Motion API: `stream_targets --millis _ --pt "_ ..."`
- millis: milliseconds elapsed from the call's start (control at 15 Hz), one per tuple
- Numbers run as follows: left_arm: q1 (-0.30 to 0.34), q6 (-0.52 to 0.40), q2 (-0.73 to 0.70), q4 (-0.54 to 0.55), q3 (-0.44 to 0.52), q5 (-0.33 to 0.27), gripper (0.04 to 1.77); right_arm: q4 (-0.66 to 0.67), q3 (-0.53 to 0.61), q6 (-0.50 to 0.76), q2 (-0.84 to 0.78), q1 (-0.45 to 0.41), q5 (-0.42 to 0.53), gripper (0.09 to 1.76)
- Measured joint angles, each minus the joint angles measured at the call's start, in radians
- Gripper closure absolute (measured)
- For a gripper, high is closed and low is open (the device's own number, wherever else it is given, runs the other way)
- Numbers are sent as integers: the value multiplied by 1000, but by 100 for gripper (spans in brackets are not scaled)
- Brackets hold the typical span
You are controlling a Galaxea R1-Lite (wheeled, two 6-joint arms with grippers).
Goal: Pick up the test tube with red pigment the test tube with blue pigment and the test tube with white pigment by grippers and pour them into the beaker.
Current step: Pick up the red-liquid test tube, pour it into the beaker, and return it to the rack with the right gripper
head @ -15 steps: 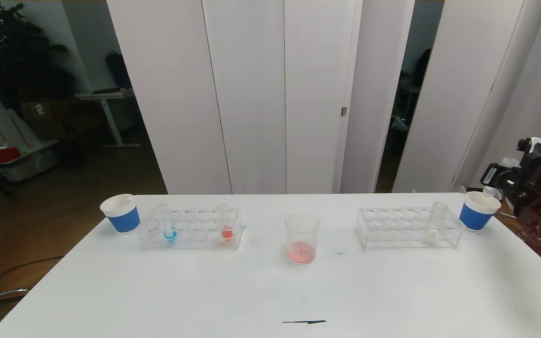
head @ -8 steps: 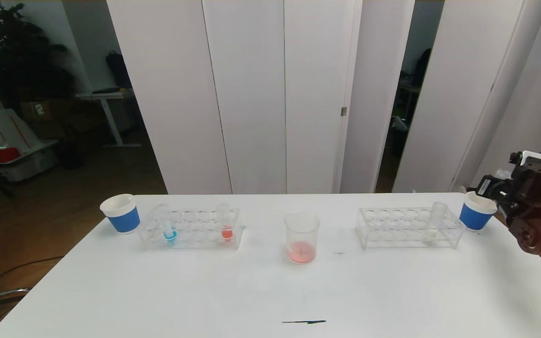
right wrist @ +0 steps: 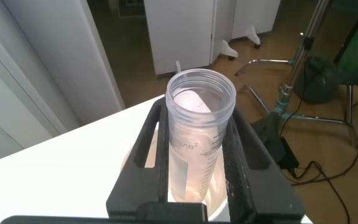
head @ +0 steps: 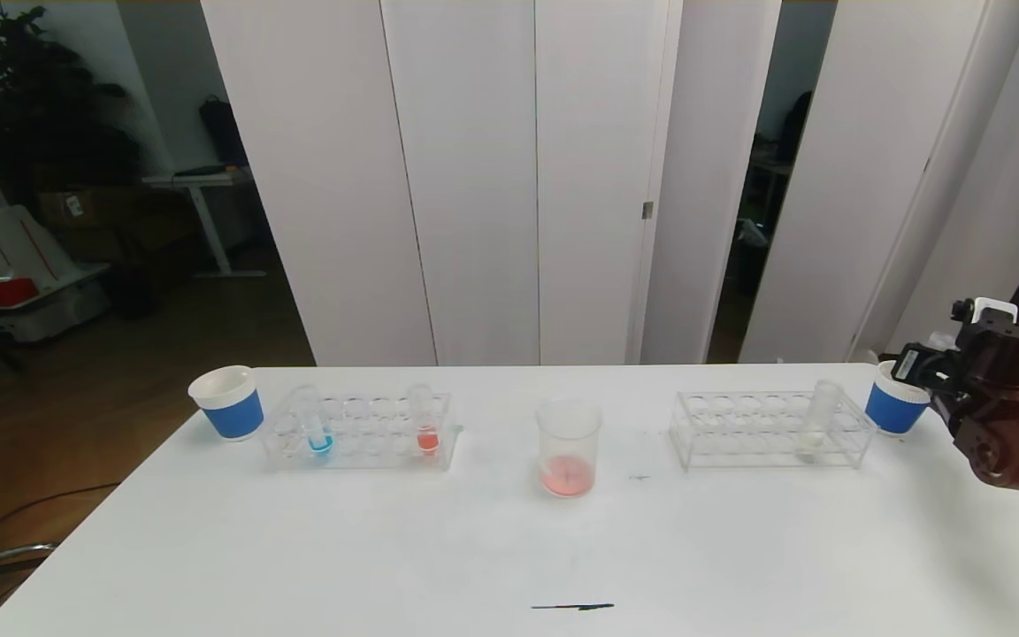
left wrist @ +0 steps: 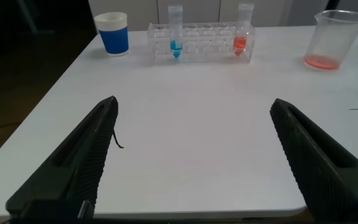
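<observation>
A broad white bench (head: pixel 474 548) with a smooth matte top carried everything. The right hand (right wrist: pixel 197 162) hung over the bench's far right corner, above a blue paper cup (head: pixel 894 411), clenched on a clear plastic tube (right wrist: pixel 199 134); that tube was wide-mouthed, printed with faint markings, and its contents could not be made out. Just inward of that hand lay a clear acrylic rack (head: pixel 770 432), pierced with round holes, holding the test tube with white pigment (head: pixel 819 420), a slim round-bottomed tube with a little milky liquid. Well away from the right hand, at the bench's middle, stood the beaker (head: pixel 569 447), a clear cylinder with a flared rim and a thin pool of pinkish-red liquid at its bottom, which suggested the red pour was done. The left hand (left wrist: pixel 194 155) hovered low at the near edge with its two black fingers spread wide and nothing between them. Well ahead of it sat a second clear rack (left wrist: pixel 201 45) with the test tube with blue pigment (left wrist: pixel 175 32) and another tube holding orange-red liquid (left wrist: pixel 243 31), beside another blue cup (left wrist: pixel 114 33). Blue and white both looked unpoured, so roughly two thirds of the work seemed left.
</observation>
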Motion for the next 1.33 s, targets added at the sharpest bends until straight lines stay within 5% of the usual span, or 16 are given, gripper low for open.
stream_targets --millis 133,200,333,400,1067,1333 --pt "0 0 0 0 0 0 6 0 1 0 3 1 0 121" --pt "0 0 0 0 0 0 6 0 3 1 4 2 0 100" --pt "0 0 0 0 0 0 6 0 7 -1 4 3 0 31" --pt "0 0 0 0 0 0 6 0 7 0 4 3 0 13" --pt "0 0 0 0 0 0 6 17 3 -50 -44 2 19 10" --pt "0 0 0 0 0 0 6 148 -1 -72 -200 13 54 10"
